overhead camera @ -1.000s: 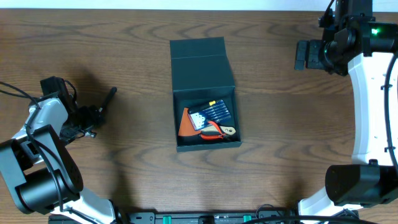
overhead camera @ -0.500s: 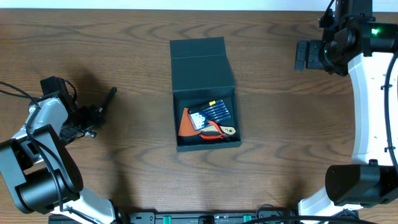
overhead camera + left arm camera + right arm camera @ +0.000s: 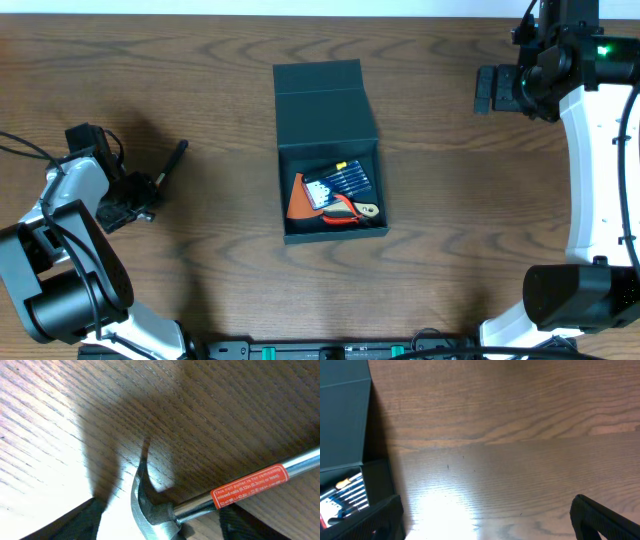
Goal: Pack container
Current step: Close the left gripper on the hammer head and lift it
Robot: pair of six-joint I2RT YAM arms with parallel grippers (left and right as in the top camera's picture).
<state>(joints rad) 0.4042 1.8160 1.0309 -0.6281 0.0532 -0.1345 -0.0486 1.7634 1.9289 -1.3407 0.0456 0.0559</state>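
Spanning view: dark wood-grain bench (image 3: 200,80), glare patches. Container (image 3: 327,120) at centre, flap back, tools inside. Left pincer (image 3: 160,510) apart astride hammer (image 3: 150,502) head; right pincer (image 3: 486,501) apart.

A dark brown worktop (image 3: 200,60) with bold wavy wood grain fills every view. Light glares white off the wood just under the right hand (image 3: 485,520) and left of the left hand (image 3: 160,525). Past both, a thin pale strip (image 3: 300,7) edges the worktop.
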